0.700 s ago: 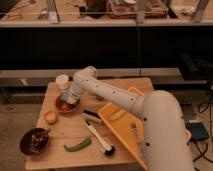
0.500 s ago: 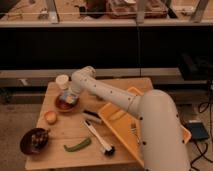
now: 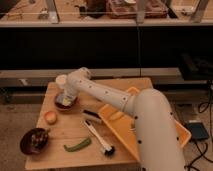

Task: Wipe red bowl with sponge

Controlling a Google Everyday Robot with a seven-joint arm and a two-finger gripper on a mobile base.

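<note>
The red bowl sits at the back left of the wooden table; only part of its rim shows. My gripper is at the end of the white arm, lowered into the bowl from above. The sponge is partly hidden under the gripper inside the bowl.
A white cup stands just behind the bowl. A small yellow-orange round thing lies in front of it. A maroon bowl sits at the front left. A green pepper, a dish brush and a yellow tray lie to the right.
The gripper has shifted slightly over the red bowl; the other things on the table stand as before.
</note>
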